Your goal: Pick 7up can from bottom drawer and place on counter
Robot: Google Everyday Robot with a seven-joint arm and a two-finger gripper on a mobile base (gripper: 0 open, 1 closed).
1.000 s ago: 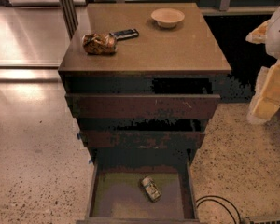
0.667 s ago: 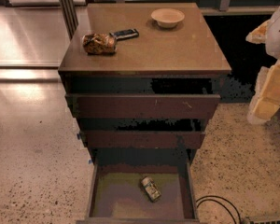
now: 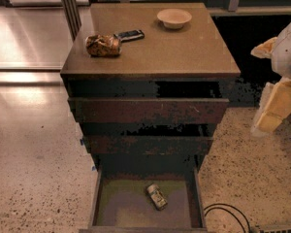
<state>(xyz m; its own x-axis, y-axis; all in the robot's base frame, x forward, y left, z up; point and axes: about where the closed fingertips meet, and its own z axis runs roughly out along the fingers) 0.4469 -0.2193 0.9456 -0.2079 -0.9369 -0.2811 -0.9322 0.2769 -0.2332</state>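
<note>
The 7up can (image 3: pixel 156 196) lies slanted in the bottom drawer (image 3: pixel 119 205), well below-left of the gripper (image 3: pixel 275 111); whether it is open, I cannot tell.

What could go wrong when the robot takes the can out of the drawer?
The 7up can lies on its side in the bottom drawer, so it may roll when touched. The gripper, off to the right of the counter, must descend past the upper drawer fronts and might strike them.
</note>
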